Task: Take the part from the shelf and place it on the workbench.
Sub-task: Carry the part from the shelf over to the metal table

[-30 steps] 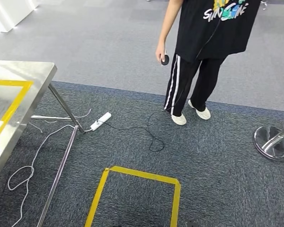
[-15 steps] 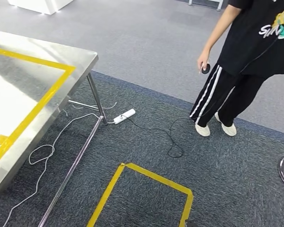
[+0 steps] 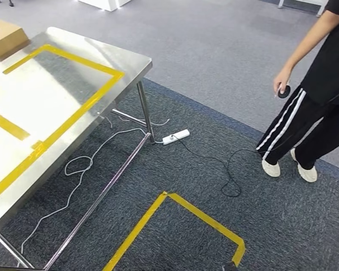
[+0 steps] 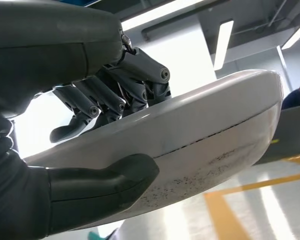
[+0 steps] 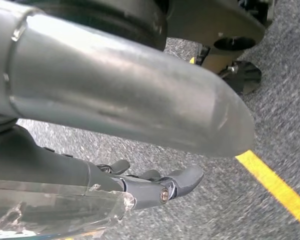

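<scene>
The part [image 4: 216, 115] is a flat grey shell with a rounded edge. My left hand [image 4: 84, 75] grips it, dark fingers [image 4: 141, 75] curled over one face and the thumb [image 4: 114, 180] pressed against the other. The steel workbench [image 3: 74, 90], marked with yellow tape lines, stands at the left of the head view. My right hand [image 5: 156, 187] hangs over the dark carpet with its fingers stretched out and nothing in them.
A cardboard box [image 3: 5, 38] sits on the workbench's far corner. A person [image 3: 317, 107] in black stands at the right, holding a small round black device [image 3: 283, 91]. A power strip [image 3: 175, 136] and cables lie by the table legs. A yellow tape square [image 3: 181, 209] marks the carpet.
The camera has turned left: the workbench has slid in to take up much more of the picture, and the person has slid toward the right edge. The cardboard box has come into view.
</scene>
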